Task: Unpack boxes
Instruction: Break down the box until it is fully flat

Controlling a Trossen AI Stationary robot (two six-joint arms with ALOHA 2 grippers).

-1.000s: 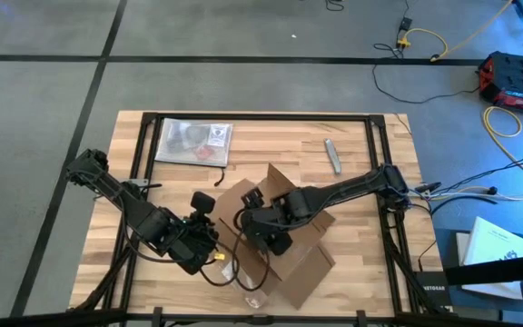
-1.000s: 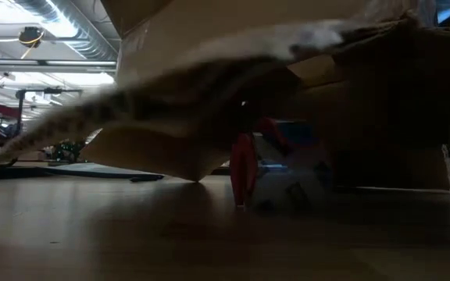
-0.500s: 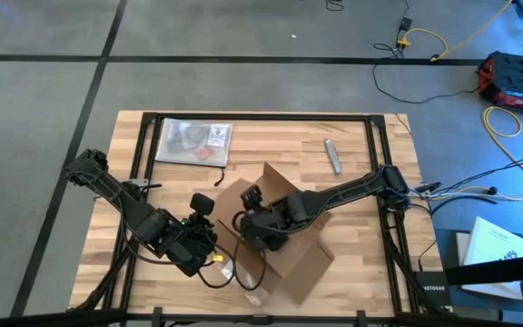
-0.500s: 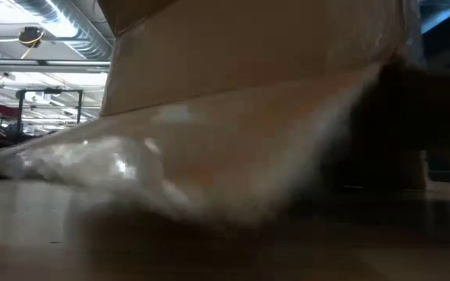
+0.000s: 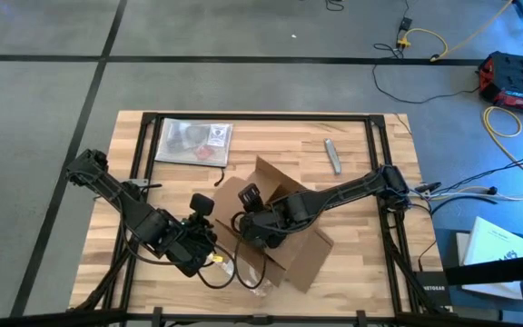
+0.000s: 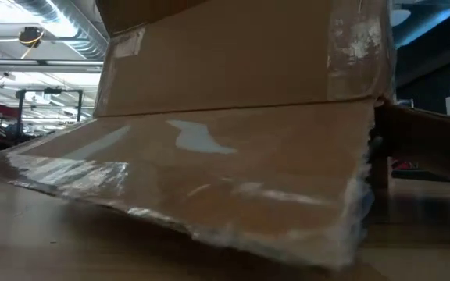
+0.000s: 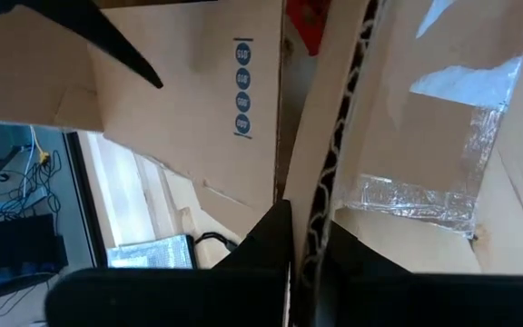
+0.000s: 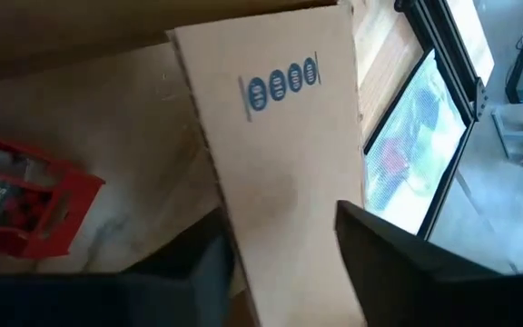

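The brown cardboard box (image 5: 289,241) lies open mid-table, its flaps spread. Its taped side (image 6: 233,148) fills the low view. My left gripper (image 5: 214,254) is at the box's left near side, shut on a flap. My right gripper (image 5: 248,227) reaches into the box from the right, its fingers apart. A flap with blue round marks (image 8: 284,182) lies between them. A small red-and-blue object (image 8: 16,204) lies inside the box beside that flap. My left gripper pinches a cardboard flap's edge (image 7: 311,213) between its two fingers, with the corrugated edge showing between them. The fingers slant down at it from the table's left near side. My right gripper has a finger (image 8: 384,259) on either side of the marked flap; I cannot tell whether they touch it.
A clear plastic bag (image 5: 193,141) with papers lies flat at the table's far left. A small grey bar (image 5: 333,155) lies at the far right. A black frame (image 5: 261,118) runs round the table's edge. Bare wood shows right of the box.
The box has turned and tipped on the table. Its taped side has swung down in front of the low camera and now hides the red-and-blue object that showed beneath it. My right gripper has turned at the wrist inside the box. My left gripper has kept its hold.
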